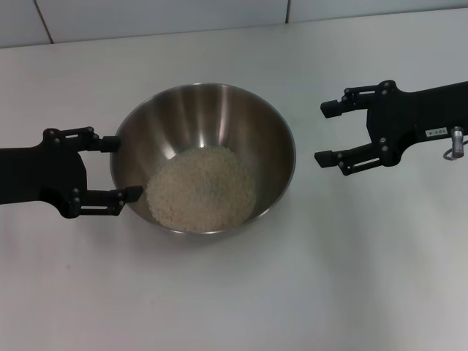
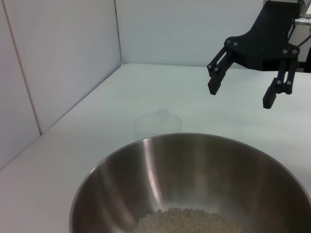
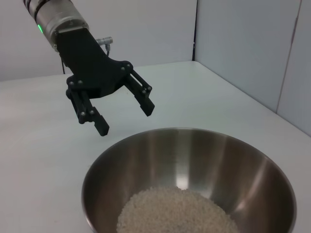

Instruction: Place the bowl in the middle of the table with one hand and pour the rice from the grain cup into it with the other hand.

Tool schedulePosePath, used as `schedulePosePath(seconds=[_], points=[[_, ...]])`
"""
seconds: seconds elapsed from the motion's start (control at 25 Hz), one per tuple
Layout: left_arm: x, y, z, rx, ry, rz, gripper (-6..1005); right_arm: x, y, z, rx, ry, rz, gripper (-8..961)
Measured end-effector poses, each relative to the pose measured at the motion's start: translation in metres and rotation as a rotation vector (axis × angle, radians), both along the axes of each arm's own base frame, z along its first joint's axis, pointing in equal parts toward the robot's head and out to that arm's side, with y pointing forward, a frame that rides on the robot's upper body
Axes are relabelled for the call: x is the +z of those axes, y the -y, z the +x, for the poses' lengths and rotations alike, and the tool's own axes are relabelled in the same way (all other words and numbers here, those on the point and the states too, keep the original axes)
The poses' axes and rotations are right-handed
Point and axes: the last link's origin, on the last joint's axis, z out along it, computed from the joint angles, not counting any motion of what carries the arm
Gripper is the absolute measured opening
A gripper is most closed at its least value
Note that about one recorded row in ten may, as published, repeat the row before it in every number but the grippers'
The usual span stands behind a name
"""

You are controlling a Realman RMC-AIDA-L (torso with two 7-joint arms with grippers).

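While upright, bowl (image 1: 203, 157) holds rice (image 1: 202, 189); both grippers open.

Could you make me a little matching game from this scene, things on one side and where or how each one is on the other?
Things:
1. rice
2. bowl
3. left gripper
4. right gripper

States:
A. open, apart from the bowl, holding nothing
B. open, at the bowl's rim
C. a pale mound inside the bowl
D. standing on the white table

Pairs: 1-C, 2-D, 3-B, 4-A
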Motion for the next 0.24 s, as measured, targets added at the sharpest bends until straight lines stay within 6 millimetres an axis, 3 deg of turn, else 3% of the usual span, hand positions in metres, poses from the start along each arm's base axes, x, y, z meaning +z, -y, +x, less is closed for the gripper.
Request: schedulePosePath(seconds=[0.24], points=[[0.0001, -0.0006, 0.0009, -0.002, 0.001, 0.001, 829, -0.0001, -0.0011, 0.0009, -0.004, 0.005, 0.009, 825]])
